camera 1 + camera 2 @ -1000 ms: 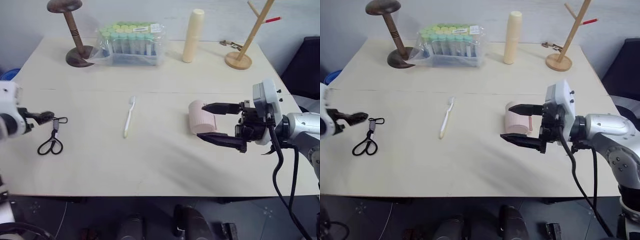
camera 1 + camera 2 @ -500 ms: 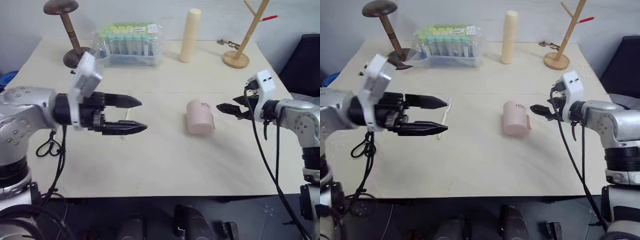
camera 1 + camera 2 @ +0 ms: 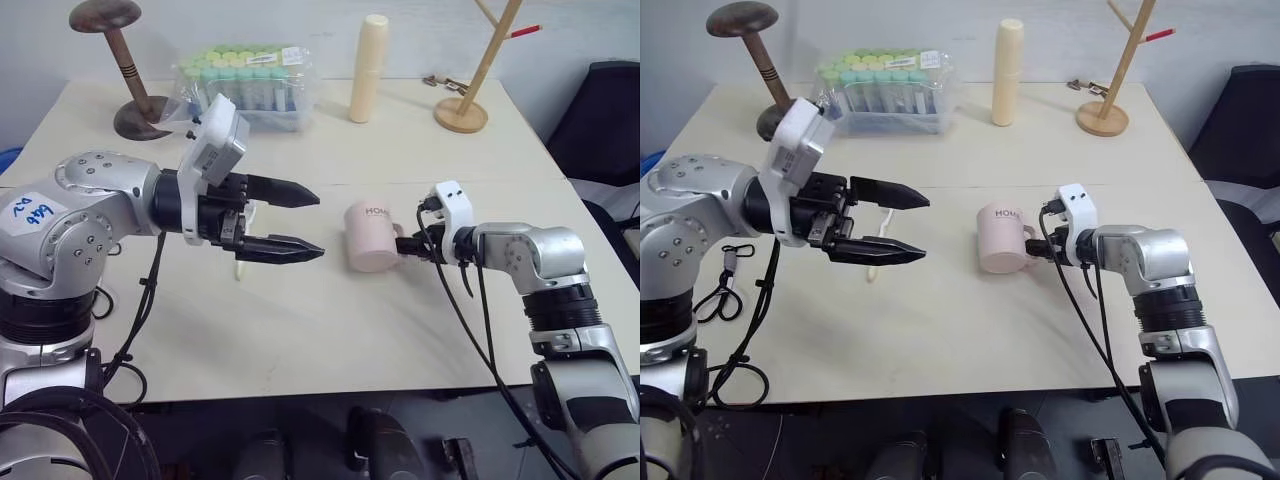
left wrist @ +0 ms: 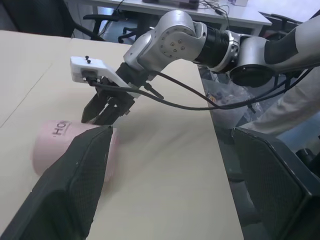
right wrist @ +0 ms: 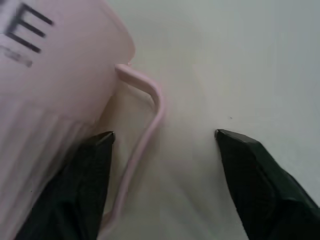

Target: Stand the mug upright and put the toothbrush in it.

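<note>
The pale pink mug (image 3: 368, 240) with dark "HOME" lettering lies on its side at mid-table, its handle (image 5: 147, 125) turned toward my right arm. My right gripper (image 3: 405, 244) is low at the mug, its fingers apart on either side of the handle, one finger (image 5: 90, 175) close by the mug's body. My left gripper (image 3: 308, 222) hovers open just left of the mug, pointing at it with nothing held. The toothbrush (image 3: 872, 272) lies on the table under the left fingers, mostly covered; its yellowish end shows.
A black cord strap with a clip lies near the left table edge. Along the back stand a wooden knob stand (image 3: 112, 62), a bag of green-capped tubes (image 3: 245, 85), a tall cream cylinder (image 3: 368, 68) and a wooden branch stand (image 3: 470, 100).
My left arm swung in from the far left to hover over the toothbrush. My right gripper dropped forward to the mug's handle and narrowed around it. The camera view also shifted.
</note>
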Robot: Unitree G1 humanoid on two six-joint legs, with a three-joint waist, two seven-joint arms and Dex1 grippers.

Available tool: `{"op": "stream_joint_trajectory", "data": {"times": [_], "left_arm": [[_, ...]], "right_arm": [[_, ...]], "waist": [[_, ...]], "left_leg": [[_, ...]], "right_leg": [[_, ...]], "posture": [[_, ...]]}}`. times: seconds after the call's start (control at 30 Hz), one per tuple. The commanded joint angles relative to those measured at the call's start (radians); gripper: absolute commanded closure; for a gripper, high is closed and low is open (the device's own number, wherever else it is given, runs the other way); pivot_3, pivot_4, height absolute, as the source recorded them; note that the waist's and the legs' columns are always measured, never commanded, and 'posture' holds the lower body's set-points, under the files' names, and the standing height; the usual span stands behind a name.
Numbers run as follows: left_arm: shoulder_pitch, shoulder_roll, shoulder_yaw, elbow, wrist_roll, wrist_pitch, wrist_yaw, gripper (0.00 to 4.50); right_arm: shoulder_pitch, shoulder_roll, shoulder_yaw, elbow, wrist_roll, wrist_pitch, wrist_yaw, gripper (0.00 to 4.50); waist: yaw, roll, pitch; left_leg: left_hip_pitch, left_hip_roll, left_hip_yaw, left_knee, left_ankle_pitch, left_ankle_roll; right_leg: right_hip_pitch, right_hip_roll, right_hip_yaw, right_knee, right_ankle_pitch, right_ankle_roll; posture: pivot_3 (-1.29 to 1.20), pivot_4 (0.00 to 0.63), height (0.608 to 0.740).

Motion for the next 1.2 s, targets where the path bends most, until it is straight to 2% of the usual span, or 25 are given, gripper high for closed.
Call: {"op": "stream_joint_trajectory", "data": {"times": [0.03, 0.2, 0.33, 0.47, 0.53, 0.6, 0.7, 0.83, 0.97, 1.07, 1.2], "left_arm": [[-0.02, 0.015, 0.008, -0.002, 0.014, -0.03, -0.005, 0.46], [-0.02, 0.019, 0.009, 0.01, 0.025, -0.036, -0.005, 0.46], [-0.022, 0.018, 0.016, 0.015, 0.028, -0.035, 0.005, 0.46], [-0.001, 0.022, 0.038, 0.013, 0.024, -0.026, 0.037, 0.46], [0.024, 0.031, 0.075, 0.006, 0.008, -0.005, 0.068, 0.46], [0.067, 0.056, 0.136, 0.006, -0.015, 0.029, 0.1, 0.46], [0.141, 0.109, 0.198, 0.006, -0.012, 0.049, 0.122, 0.46], [0.218, 0.176, 0.271, -0.008, -0.035, 0.078, 0.129, 0.46], [0.218, 0.198, 0.274, -0.015, -0.05, 0.088, 0.136, 0.46], [0.199, 0.195, 0.259, -0.016, -0.063, 0.092, 0.141, 0.46], [0.189, 0.175, 0.232, -0.025, -0.076, 0.089, 0.143, 0.46]], "right_arm": [[-0.022, 0.008, -0.014, -0.003, -0.016, -0.013, 0.011, 2.71], [-0.031, 0.016, -0.027, 0.006, -0.026, -0.012, 0.018, 4.44], [-0.041, 0.046, -0.039, -0.006, -0.031, -0.079, 0.026, 4.44], [-0.089, 0.195, -0.145, 0.033, -0.013, -0.276, -0.063, 4.44], [-0.095, 0.283, -0.162, 0.055, -0.029, -0.418, -0.099, 4.44], [-0.071, 0.364, -0.107, 0.088, -0.12, -0.662, -0.137, 4.44], [-0.036, 0.464, -0.096, 0.174, -0.198, -0.96, -0.206, 4.44], [0.029, 0.519, -0.063, 0.319, -0.309, -1.209, -0.3, 4.44], [0.086, 0.537, -0.046, 0.366, -0.33, -1.294, -0.275, 4.44], [0.138, 0.531, -0.032, 0.311, -0.321, -1.3, -0.233, 4.44], [0.205, 0.507, -0.01, 0.167, -0.298, -1.241, -0.154, 3.46]], "waist": [[0.0, 0.0, 0.0], [0.0, 0.0, 0.0], [0.001, 0.0, 0.0], [-0.008, 0.001, 0.0], [-0.015, 0.002, 0.001], [-0.027, 0.002, 0.001], [-0.035, 0.002, 0.001], [-0.032, 0.002, 0.002], [-0.03, 0.003, 0.002], [-0.033, 0.003, 0.002], [-0.032, 0.003, 0.002]], "left_leg": [[0.0, 0.0, 0.0, 0.0, 0.0, 0.0], [0.0, 0.0, 0.0, 0.0, 0.0, 0.0], [0.0, 0.0, -0.001, 0.0, 0.0, 0.0], [0.0, 0.0, 0.0, -0.001, 0.0, 0.0], [0.001, 0.0, 0.0, -0.002, 0.001, -0.001], [0.001, 0.0, 0.0, -0.003, 0.001, -0.002], [0.001, 0.001, -0.001, -0.004, 0.001, -0.002], [0.001, 0.0, -0.003, -0.004, 0.001, -0.002], [0.0, 0.0, -0.005, -0.003, 0.001, -0.002], [0.001, 0.001, -0.01, -0.003, 0.001, -0.002], [0.001, 0.001, -0.011, -0.003, 0.001, -0.002]], "right_leg": [[0.0, 0.0, 0.0, 0.0, 0.0, 0.0], [0.0, 0.0, 0.0, 0.0, 0.0, 0.0], [0.0, 0.0, 0.0, 0.0, 0.0, 0.0], [0.0, 0.001, 0.0, 0.0, 0.0, 0.0], [-0.001, 0.001, 0.0, 0.0, 0.0, -0.001], [-0.002, 0.001, 0.0, 0.0, -0.001, -0.002], [-0.002, 0.001, -0.001, 0.0, -0.002, -0.003], [-0.001, 0.0, -0.002, 0.001, -0.002, -0.003], [0.0, -0.001, -0.002, 0.0, -0.002, -0.003], [0.0, 0.0, -0.001, 0.0, -0.002, -0.003], [0.0, 0.0, -0.001, 0.001, -0.002, -0.004]], "posture": [[0.0, 0.15, 0.74], [0.0, 0.15, 0.74], [0.0, 0.15, 0.74], [0.0, 0.15, 0.74], [0.0, 0.15, 0.74], [0.0, 0.15, 0.74], [0.0, 0.15, 0.74], [0.0, 0.15, 0.74], [0.0, 0.15, 0.74], [0.0, 0.15, 0.74], [0.0, 0.15, 0.74]]}}
